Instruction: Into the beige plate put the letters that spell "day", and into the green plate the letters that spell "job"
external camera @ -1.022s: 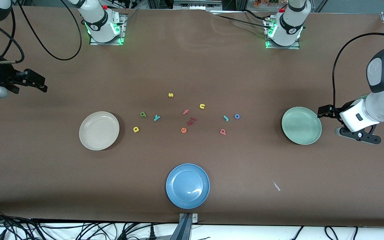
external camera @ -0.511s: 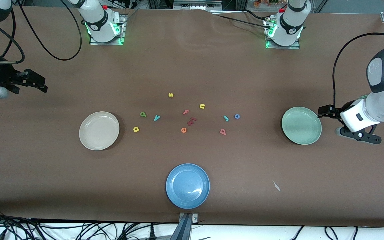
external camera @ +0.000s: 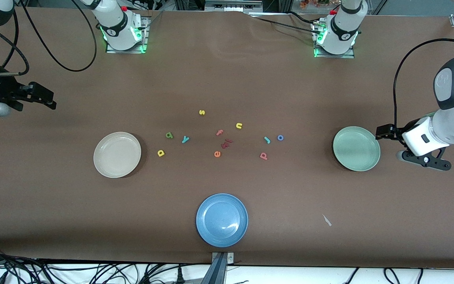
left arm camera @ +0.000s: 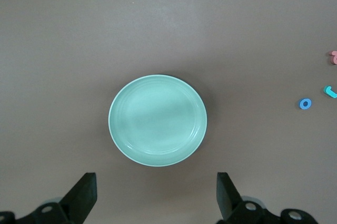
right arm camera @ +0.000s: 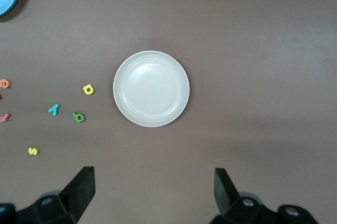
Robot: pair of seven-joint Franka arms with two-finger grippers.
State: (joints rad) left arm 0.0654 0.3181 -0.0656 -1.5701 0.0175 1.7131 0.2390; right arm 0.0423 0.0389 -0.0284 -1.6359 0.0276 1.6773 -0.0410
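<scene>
My left gripper (left arm camera: 155, 197) hangs open beside the green plate (external camera: 356, 148); my right gripper (right arm camera: 152, 195) waits open, well apart from the beige plate (external camera: 117, 154)

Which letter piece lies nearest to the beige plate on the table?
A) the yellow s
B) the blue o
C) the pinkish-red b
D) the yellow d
D: the yellow d lies on the table just beside the beige plate, while the other letters lie more toward the left arm's end.
</scene>
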